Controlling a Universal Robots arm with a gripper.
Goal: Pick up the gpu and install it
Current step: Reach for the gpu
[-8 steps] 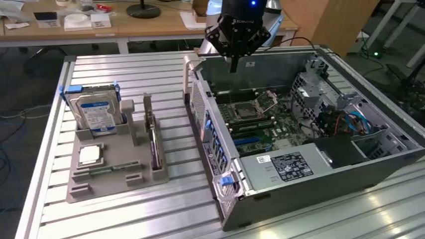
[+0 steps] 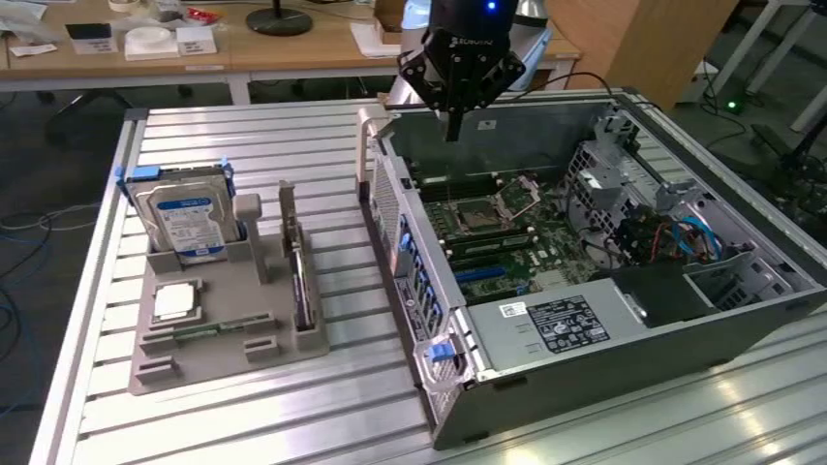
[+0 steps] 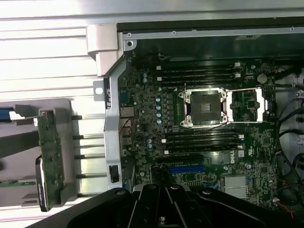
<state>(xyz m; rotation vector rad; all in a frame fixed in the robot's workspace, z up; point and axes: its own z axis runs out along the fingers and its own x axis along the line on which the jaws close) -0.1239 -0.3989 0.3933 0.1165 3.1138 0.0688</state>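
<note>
Hard drive (image 2: 181, 221) upright in grey holder (image 2: 207, 360), slatted metal table (image 2: 259, 417)

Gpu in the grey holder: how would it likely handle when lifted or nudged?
The gpu is a thin flat board, so probably stiff and light for its length. It stands on edge in the grey holder, so a sideways nudge might tilt it. Its bare circuitry looks fragile; edges seem the safer grip.
</note>
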